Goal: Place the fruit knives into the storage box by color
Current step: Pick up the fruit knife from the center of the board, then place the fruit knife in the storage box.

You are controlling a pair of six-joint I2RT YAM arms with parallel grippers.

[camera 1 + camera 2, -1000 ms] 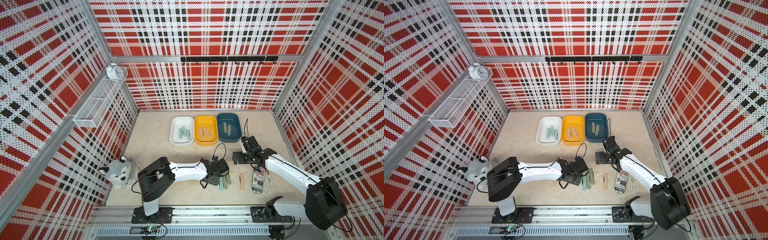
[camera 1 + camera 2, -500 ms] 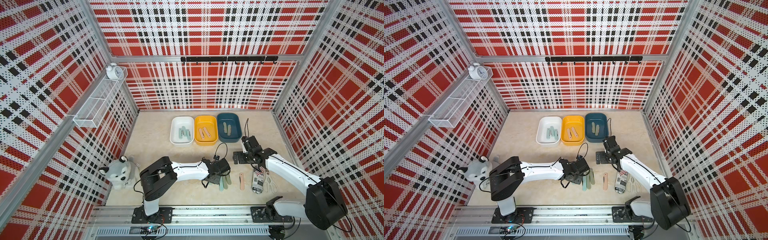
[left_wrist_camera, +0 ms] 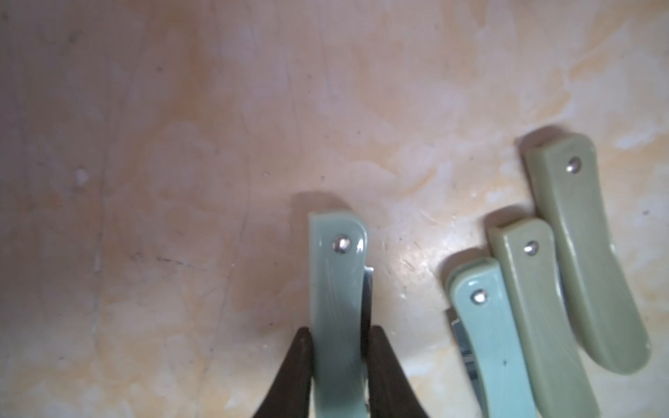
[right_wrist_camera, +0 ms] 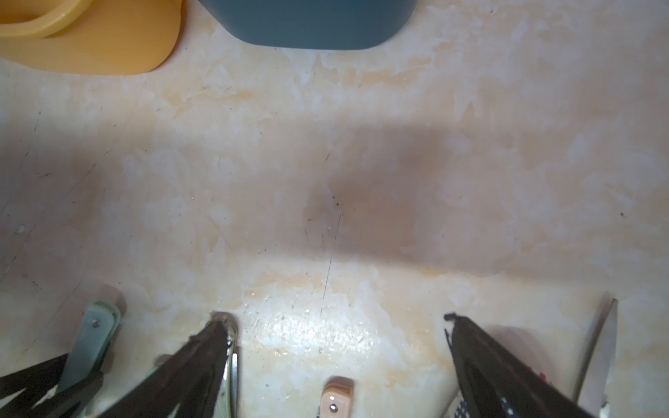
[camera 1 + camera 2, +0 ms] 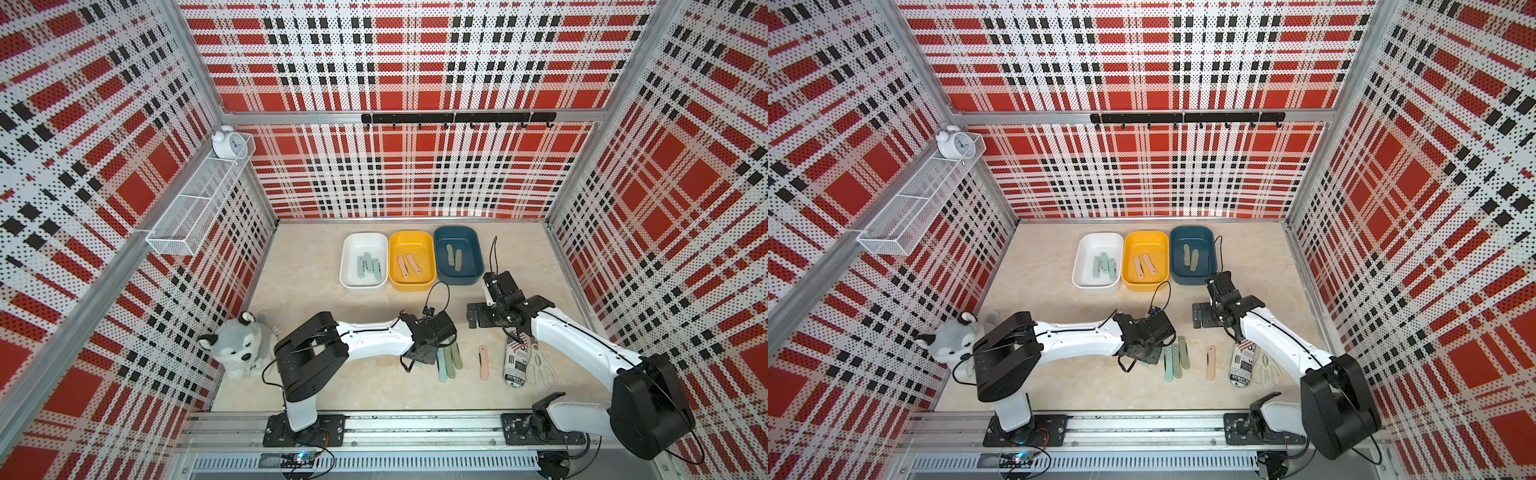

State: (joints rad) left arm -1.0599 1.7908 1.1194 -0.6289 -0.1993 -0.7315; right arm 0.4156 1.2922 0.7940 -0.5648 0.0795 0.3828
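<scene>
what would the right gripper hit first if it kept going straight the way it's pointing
Probably bare table: the open right gripper angles down at it, with the blue box farther ahead. Depth is unclear.

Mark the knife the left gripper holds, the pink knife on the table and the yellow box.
Held mint knife (image 3: 338, 289), left wrist view, handle middle.
Pink knife (image 5: 483, 363), in a top view, its middle.
Yellow box (image 5: 412, 286), in a top view, near wall.

Robot lab cell: plaid pegboard walls (image 5: 415, 62), aluminium frame (image 5: 291, 118) (arms (image 5: 374, 336) on rail (image 5: 415, 430)).
</scene>
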